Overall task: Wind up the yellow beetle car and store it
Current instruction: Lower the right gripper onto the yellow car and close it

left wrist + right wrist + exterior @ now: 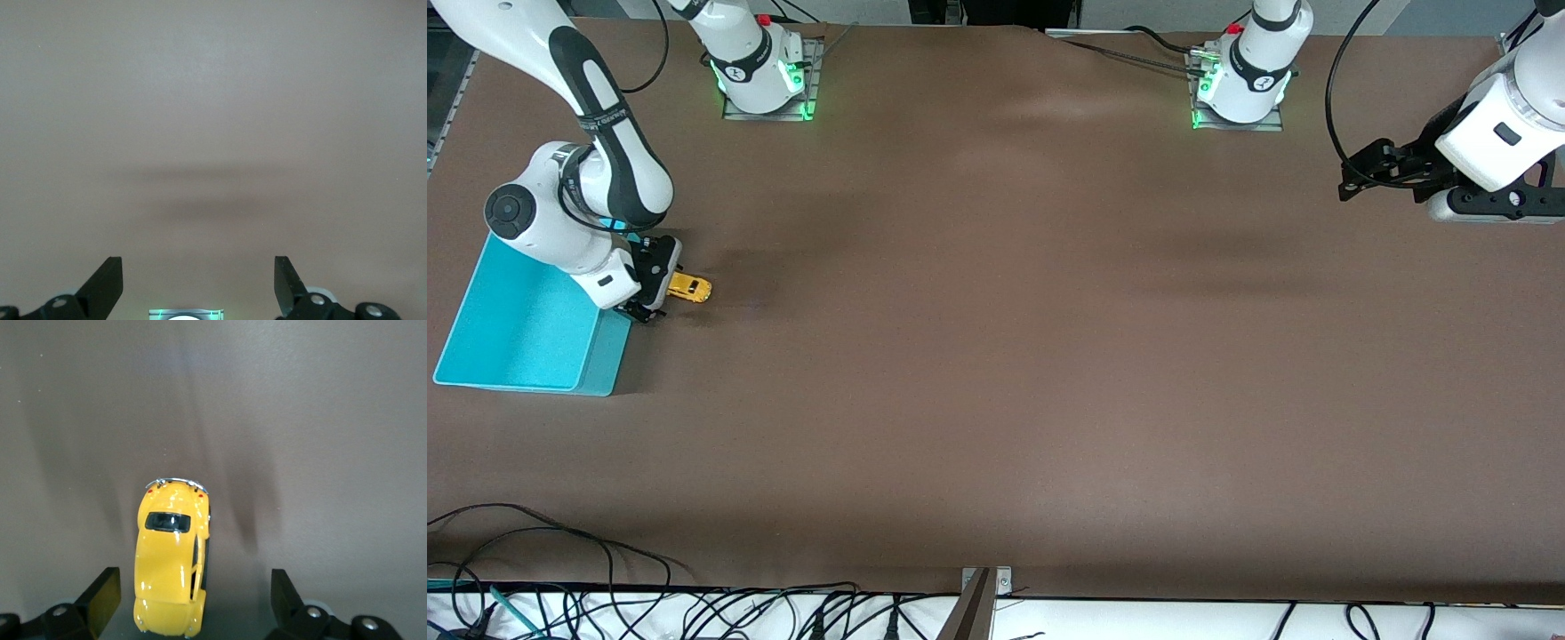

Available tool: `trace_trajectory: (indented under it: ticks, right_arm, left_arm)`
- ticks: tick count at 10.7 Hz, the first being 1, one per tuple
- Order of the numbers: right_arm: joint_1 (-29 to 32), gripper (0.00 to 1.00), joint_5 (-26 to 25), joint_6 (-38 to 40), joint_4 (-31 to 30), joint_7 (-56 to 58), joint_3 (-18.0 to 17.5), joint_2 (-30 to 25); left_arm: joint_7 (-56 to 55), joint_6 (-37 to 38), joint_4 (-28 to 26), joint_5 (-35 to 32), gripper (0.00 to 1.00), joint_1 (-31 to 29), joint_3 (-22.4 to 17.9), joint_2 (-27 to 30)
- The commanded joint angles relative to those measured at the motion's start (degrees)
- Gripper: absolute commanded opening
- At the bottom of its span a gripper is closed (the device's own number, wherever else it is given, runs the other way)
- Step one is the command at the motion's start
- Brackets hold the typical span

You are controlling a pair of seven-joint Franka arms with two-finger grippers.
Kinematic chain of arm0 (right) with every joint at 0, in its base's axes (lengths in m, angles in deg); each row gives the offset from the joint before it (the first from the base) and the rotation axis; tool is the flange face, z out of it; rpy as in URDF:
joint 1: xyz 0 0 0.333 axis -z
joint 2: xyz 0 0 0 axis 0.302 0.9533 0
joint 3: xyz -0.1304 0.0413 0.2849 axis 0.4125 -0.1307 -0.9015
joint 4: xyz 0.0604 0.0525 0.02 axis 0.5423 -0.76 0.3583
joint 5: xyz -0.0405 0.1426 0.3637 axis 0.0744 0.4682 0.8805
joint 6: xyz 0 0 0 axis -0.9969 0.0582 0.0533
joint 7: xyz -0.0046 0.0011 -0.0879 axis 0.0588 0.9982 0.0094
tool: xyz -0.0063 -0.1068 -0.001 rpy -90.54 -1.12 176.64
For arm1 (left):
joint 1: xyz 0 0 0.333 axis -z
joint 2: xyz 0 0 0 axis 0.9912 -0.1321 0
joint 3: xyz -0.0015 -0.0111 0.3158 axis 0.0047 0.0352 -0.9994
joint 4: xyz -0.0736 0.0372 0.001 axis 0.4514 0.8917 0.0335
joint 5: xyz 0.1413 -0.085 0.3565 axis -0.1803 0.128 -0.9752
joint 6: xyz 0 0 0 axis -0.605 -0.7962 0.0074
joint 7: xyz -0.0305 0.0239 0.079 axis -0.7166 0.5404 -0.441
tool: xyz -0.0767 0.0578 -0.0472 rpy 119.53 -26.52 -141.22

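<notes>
The right tool (pixel 187 600), spread, straddled the yellow beetle car (pixel 172 560), its long axis toward twelve o'clock; the left tool (pixel 199 283) waited, spread.

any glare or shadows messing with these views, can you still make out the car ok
Front view: the yellow beetle car is small but clear beside the turquoise bin, with soft arm shadows across the table. Right wrist view: sharp, with a glossy highlight on the car's roof and streaky shadows beside it; the right hand is open. Left wrist view: bare table with two faint shadow bands above the open left hand.
</notes>
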Motion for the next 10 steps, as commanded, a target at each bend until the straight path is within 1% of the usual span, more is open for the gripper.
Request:
trace_trajectory:
  ticks: [1,4,5,7,8,9,10]
  right_arm:
    - [0.59,1.0,0.76,-4.15,-1.79,1.3,-0.56,1.59]
    - [0.59,1.0,0.76,-4.25,-1.79,1.39,-0.56,1.6]
    - [0.59,0.94,0.67,-4.25,-1.79,1.65,-0.48,1.6]
    - [0.59,0.64,0.67,-4.25,-1.7,3.5,-0.56,1.25]
    - [0.59,0.55,0.76,-4.07,-1.7,3.59,-0.56,1.08]
    - [0.59,0.51,0.76,-3.99,-1.7,3.76,-0.56,0.99]
    - [0.59,0.37,0.76,-3.9,-1.7,4.63,-0.56,0.81]
  left_arm:
    - [-0.75,1.0,0.87,1.04,1.0,-0.21,0.23,0.25]
    - [-0.58,1.0,0.87,1.04,1.0,-0.3,0.32,0.34]
    - [-0.58,1.17,0.78,1.04,1.0,-0.3,0.23,0.43]
    - [-0.58,1.0,0.96,0.87,1.0,-0.12,0.58,0.25]
    - [-0.49,0.82,1.05,0.87,1.0,-0.12,0.58,0.08]
    - [-0.49,0.82,1.13,0.95,1.0,-0.12,0.58,0.08]
    - [-0.49,0.82,1.14,0.95,1.0,0.05,0.58,0.08]
